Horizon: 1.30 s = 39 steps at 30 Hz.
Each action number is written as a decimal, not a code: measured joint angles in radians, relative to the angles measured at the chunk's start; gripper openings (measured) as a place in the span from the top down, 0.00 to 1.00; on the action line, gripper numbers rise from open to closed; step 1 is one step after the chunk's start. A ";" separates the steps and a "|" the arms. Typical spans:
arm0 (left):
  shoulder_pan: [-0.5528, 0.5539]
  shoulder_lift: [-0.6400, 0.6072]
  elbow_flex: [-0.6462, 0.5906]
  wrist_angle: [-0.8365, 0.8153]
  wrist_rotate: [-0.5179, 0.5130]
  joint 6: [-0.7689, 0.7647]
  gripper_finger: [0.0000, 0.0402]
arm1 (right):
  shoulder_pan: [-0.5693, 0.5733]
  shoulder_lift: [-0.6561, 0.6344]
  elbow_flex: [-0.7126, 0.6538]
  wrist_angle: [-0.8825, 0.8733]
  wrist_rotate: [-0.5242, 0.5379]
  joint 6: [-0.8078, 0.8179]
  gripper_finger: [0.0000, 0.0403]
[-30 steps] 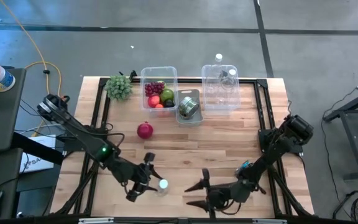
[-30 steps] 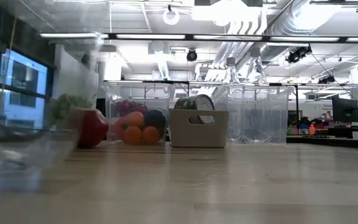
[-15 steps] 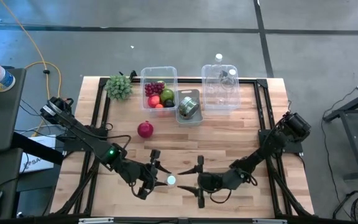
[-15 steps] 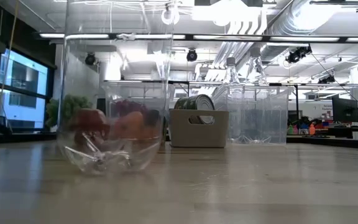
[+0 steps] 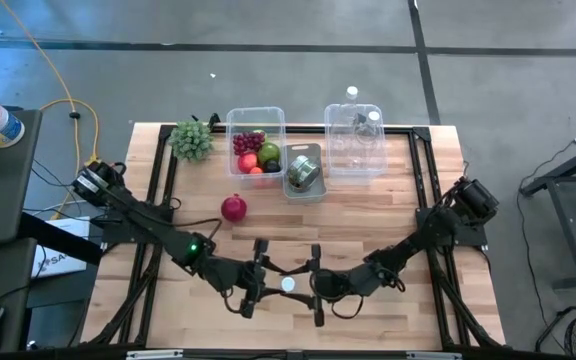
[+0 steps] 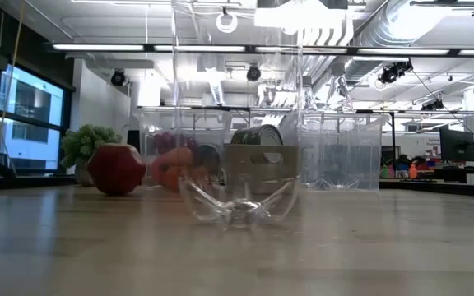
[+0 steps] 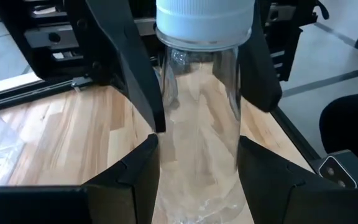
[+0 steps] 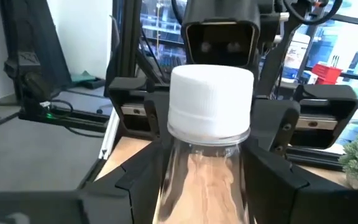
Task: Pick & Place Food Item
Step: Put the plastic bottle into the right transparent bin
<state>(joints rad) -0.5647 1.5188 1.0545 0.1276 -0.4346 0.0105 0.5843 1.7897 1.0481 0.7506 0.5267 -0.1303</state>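
While upright, bottle between both grippers

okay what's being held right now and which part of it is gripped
A clear plastic bottle with a white cap, standing upright. The left gripper clasps its body below the cap; the right gripper's fingers are around it from the opposite side but have not closed yet.

We find no writing that can be read in any view. The clear bottle's white cap is plain, the can in the grey bin shows no legible label, and a white sheet lying beside the table carries dark marks too small to make out.
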 joint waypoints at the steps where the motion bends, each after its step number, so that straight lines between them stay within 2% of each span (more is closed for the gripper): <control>1: 0.002 0.000 0.000 0.000 0.007 0.000 0.56 | -0.002 0.000 0.000 -0.005 0.001 0.000 0.52; 4: 0.003 -0.003 0.000 -0.002 0.014 0.000 0.56 | -0.003 0.000 0.000 -0.013 0.000 0.000 0.56; 8: 0.003 -0.003 0.000 -0.006 0.014 -0.010 0.56 | -0.003 0.000 0.000 -0.021 0.003 -0.001 0.65; 17: 0.003 -0.003 0.000 -0.007 0.005 -0.038 0.54 | -0.003 0.000 0.000 -0.025 -0.001 0.018 0.65; 20: 0.002 -0.004 0.000 -0.006 0.002 -0.033 0.46 | -0.003 -0.001 0.001 -0.031 -0.001 0.032 0.65; 29: 0.003 -0.004 0.000 0.005 -0.004 0.042 0.13 | 0.035 -0.002 0.002 -0.068 0.023 0.087 0.65; 32: 0.003 -0.004 -0.001 0.014 -0.008 0.056 0.09 | 0.073 -0.003 0.003 -0.105 0.140 0.112 0.65; 35: 0.004 -0.004 -0.001 0.013 -0.014 0.100 0.08 | 0.122 -0.003 0.003 -0.123 0.314 0.111 0.65; 39: 0.002 -0.007 -0.001 0.012 -0.066 0.093 0.08 | 0.186 -0.015 0.000 -0.146 0.641 0.082 0.65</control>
<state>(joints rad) -0.5625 1.5118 1.0534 0.1396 -0.5009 0.1036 0.7703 1.7745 1.0483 0.6044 1.1679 -0.0480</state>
